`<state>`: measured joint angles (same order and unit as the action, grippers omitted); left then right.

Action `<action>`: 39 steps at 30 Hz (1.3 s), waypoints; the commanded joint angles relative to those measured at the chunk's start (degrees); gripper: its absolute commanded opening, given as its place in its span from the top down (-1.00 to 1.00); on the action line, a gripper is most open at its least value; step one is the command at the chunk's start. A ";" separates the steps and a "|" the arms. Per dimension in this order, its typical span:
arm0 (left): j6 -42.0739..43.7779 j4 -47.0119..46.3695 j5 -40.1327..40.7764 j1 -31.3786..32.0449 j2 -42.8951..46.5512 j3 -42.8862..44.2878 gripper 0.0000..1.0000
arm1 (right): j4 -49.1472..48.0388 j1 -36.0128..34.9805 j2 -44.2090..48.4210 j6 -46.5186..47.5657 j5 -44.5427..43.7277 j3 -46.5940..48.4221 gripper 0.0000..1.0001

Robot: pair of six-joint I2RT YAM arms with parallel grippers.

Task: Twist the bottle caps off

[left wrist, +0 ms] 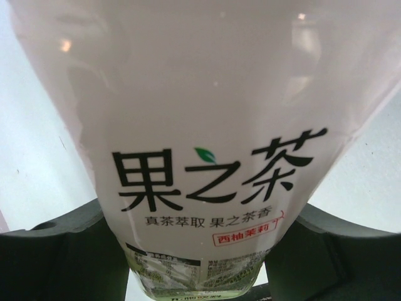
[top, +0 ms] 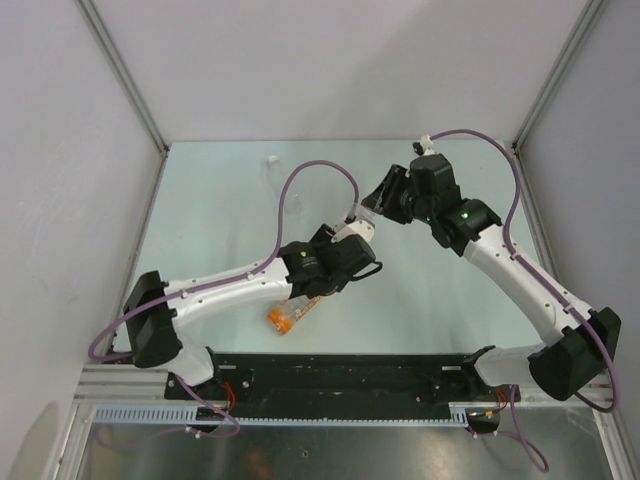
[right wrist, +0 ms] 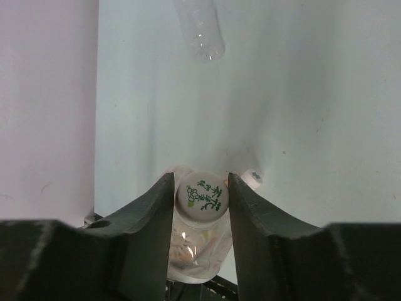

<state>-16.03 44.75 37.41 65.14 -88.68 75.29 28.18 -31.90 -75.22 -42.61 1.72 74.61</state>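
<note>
Two grippers hold one white-labelled plastic bottle (left wrist: 200, 125): left gripper (left wrist: 197, 248) clamped around its body, right gripper (right wrist: 200, 204) pinching its round white cap (right wrist: 202, 198).

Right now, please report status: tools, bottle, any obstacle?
Left tool grips labelled bottle. Right tool clamps its cap. Orange bottle lies aside, nothing blocking.

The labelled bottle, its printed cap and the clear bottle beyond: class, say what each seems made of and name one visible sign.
The labelled bottle: probably a glossy white plastic-film sleeve; light spots glint on it. The printed cap: likely moulded white plastic, smooth, green print on top. The clear bottle: apparently colourless see-through plastic; the table shows through its wall.
</note>
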 commanded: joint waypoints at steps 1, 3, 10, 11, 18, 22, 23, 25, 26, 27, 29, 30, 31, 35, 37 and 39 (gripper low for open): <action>-0.71 -0.32 1.18 0.47 -0.72 3.37 -0.09 | -2.07 -0.63 -0.64 -0.53 0.79 2.65 0.25; -0.74 -0.05 1.24 0.43 -0.93 3.60 -0.09 | -2.28 -0.69 -0.81 -0.54 1.09 2.74 0.35; -0.61 0.73 1.24 0.42 -1.16 4.15 -0.09 | -2.19 -0.20 -0.54 0.28 0.56 2.69 0.97; -0.59 0.75 1.08 0.42 -1.15 4.20 -0.10 | -2.27 -0.19 -0.50 0.53 0.52 2.67 0.99; 0.21 0.62 -2.38 0.42 -0.95 5.06 -0.10 | -2.83 -0.20 0.66 3.99 0.00 2.65 1.00; 0.96 0.43 -7.24 0.42 -0.12 6.35 -0.10 | -3.83 -0.09 1.67 6.55 1.30 2.33 1.00; 1.24 0.38 -8.83 0.47 0.20 6.93 -0.09 | -4.18 0.08 1.97 7.09 1.86 2.05 1.00; 2.40 0.15 -12.25 0.43 0.89 8.02 -0.07 | -5.02 0.96 2.48 7.60 3.55 1.20 1.00; 3.20 0.11 -14.24 0.43 1.10 8.56 -0.05 | -5.79 1.62 2.95 7.62 5.05 0.52 1.00; 4.03 0.05 -16.37 0.42 1.34 9.04 -0.03 | -6.75 2.43 3.36 7.40 6.59 -0.35 1.00; 5.45 0.02 -20.20 0.42 1.96 9.80 0.02 | -8.92 4.47 4.63 6.76 10.53 -2.30 1.00; 6.04 0.09 -22.08 0.42 2.35 10.02 0.05 | -9.89 5.66 5.25 6.40 12.41 -3.25 1.00; 6.47 0.04 -23.64 0.38 2.76 10.17 0.08 | -10.73 6.87 5.87 6.18 14.09 -4.04 1.00; 8.12 -0.13 -29.94 0.34 4.48 10.13 0.13 | -13.70 11.41 8.15 6.29 20.53 -6.56 1.00; 8.83 -0.48 -33.21 0.40 5.17 10.08 0.14 | -16.17 13.55 9.39 6.02 23.95 -7.89 1.00; 9.46 -0.99 -37.52 0.35 5.71 10.15 0.14 | -20.19 14.96 10.86 5.80 28.34 -9.61 1.00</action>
<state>-14.46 47.05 16.62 63.26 -86.98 82.43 20.95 -19.88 -66.24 -37.54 21.56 67.05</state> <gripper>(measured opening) 0.712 0.387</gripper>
